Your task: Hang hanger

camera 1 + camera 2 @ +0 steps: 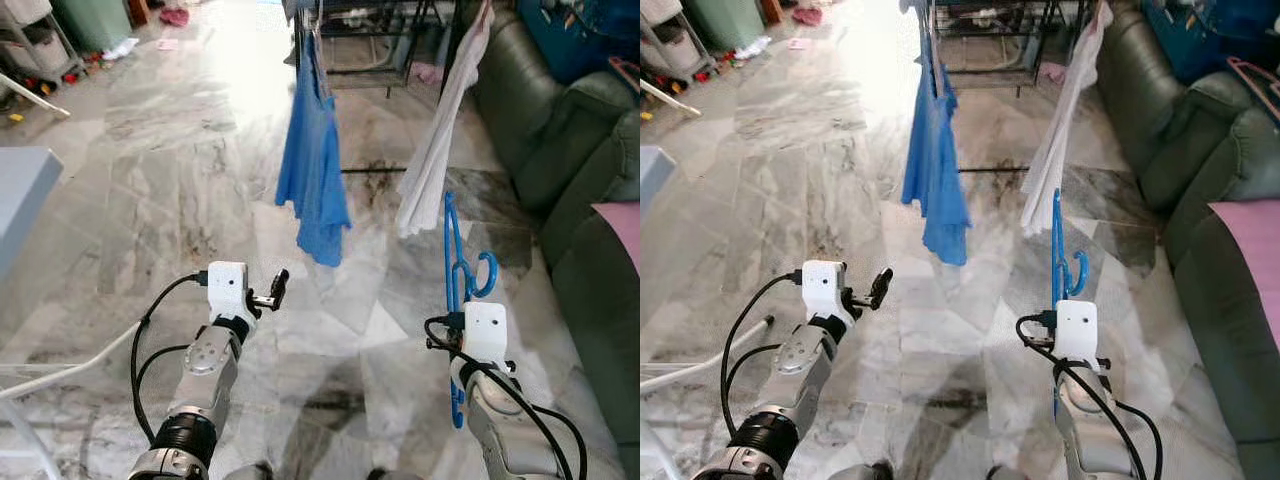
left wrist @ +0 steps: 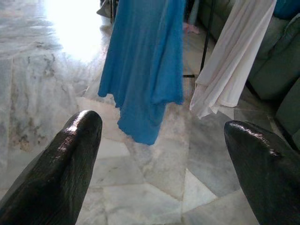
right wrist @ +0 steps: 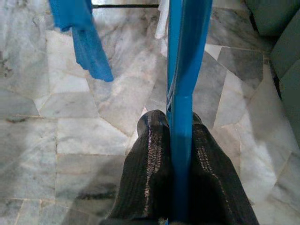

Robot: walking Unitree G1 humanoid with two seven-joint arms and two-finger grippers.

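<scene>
A blue plastic hanger [image 1: 453, 255] stands upright in front of me at the right, its hook [image 1: 486, 275] curling to the right. My right gripper [image 3: 174, 123] is shut on the hanger's [image 3: 183, 70] lower part, both black fingers [image 3: 150, 154] pressed against it. My left gripper [image 1: 275, 290] is raised at the left, pointing forward. In the left wrist view its two fingertips [image 2: 79, 136] stand wide apart with nothing between them. Ahead stands a black drying rack [image 1: 370, 35] with a blue garment [image 1: 315, 170] and a white garment [image 1: 435, 150] hanging from it.
A dark green sofa [image 1: 585, 130] runs along the right side, with a pink cloth [image 1: 622, 235] on it. A grey-blue tabletop [image 1: 20, 190] juts in at the left, and white tubing [image 1: 60, 375] lies low at the left. Marble floor [image 1: 180, 180] stretches ahead.
</scene>
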